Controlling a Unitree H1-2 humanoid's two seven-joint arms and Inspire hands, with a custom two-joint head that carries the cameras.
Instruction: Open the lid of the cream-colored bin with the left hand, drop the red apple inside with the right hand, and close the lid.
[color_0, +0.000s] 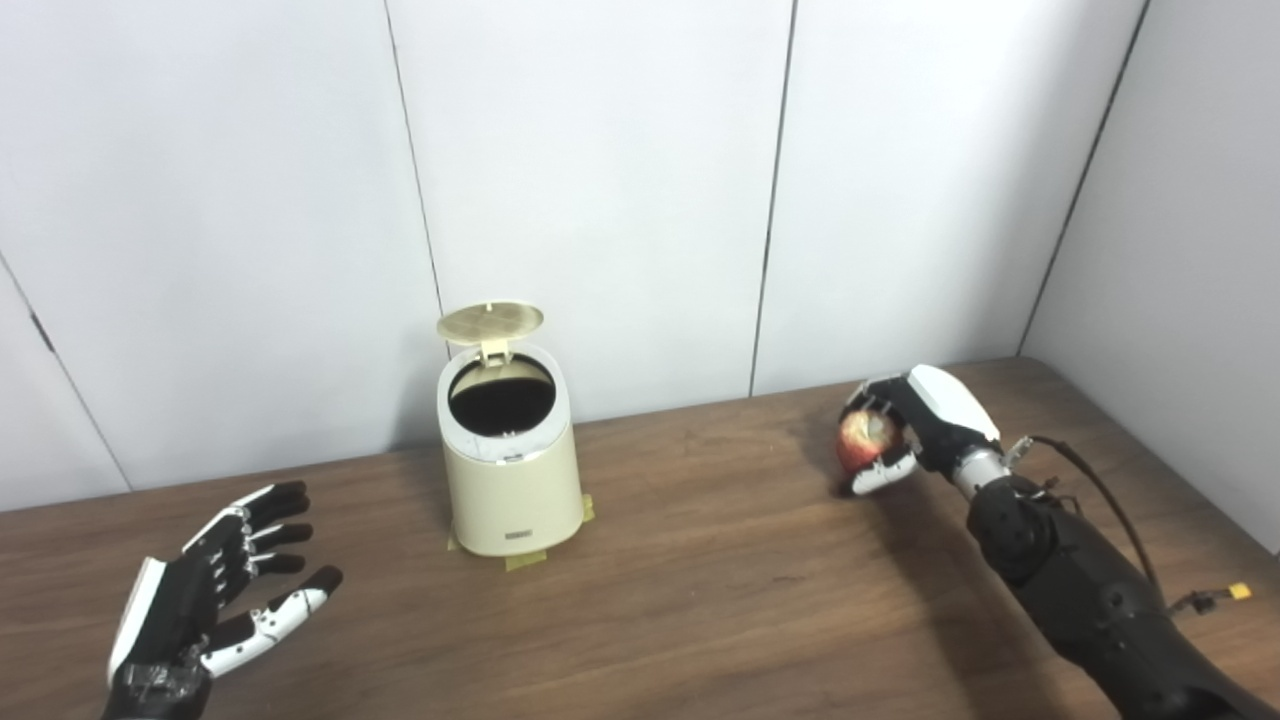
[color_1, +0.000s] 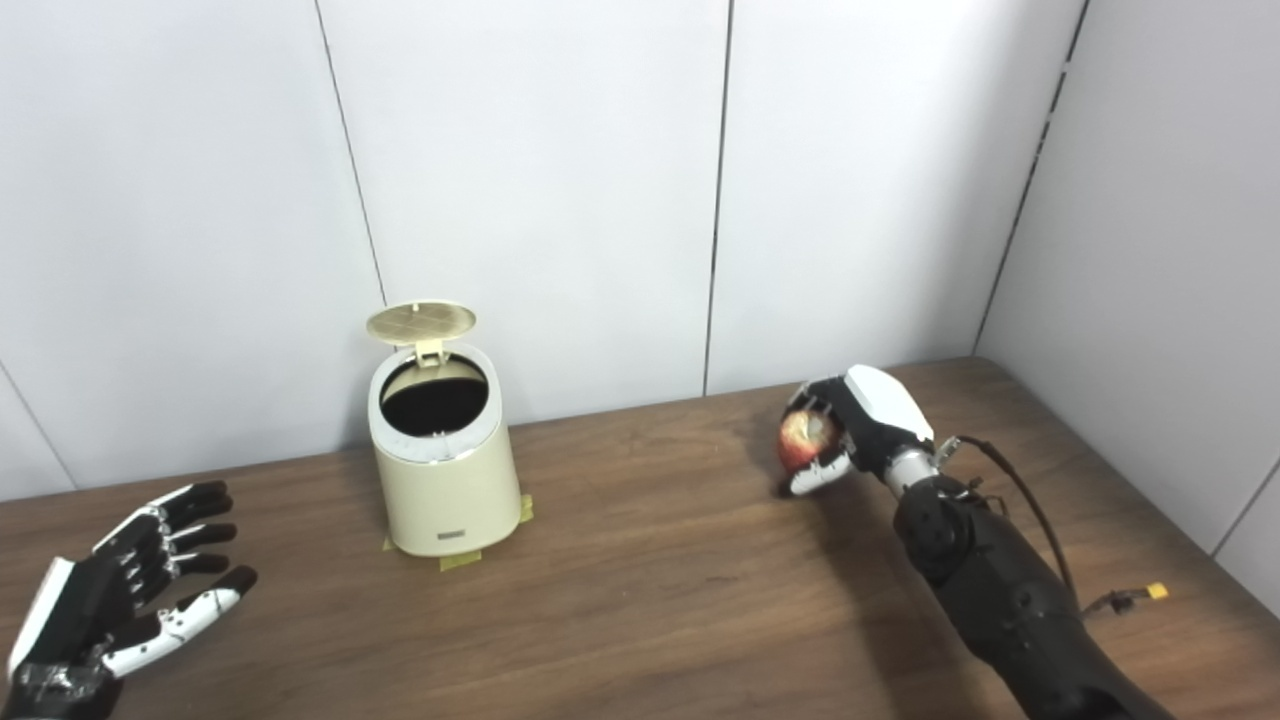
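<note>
The cream-colored bin (color_0: 510, 480) stands on the wooden table (color_0: 700, 590) near the back wall, left of centre. Its round lid (color_0: 490, 322) is tipped up on its hinge and the dark inside shows. My right hand (color_0: 915, 425) is at the right, just above the table, shut on the red apple (color_0: 866, 440), well away from the bin. My left hand (color_0: 215, 590) hovers at the front left with fingers spread, open and holding nothing, a good way left of the bin.
Yellow tape tabs (color_0: 525, 562) mark the bin's base on the table. White wall panels (color_0: 600, 180) close the back and the right side. A thin cable with a yellow plug (color_0: 1238, 592) trails from my right forearm.
</note>
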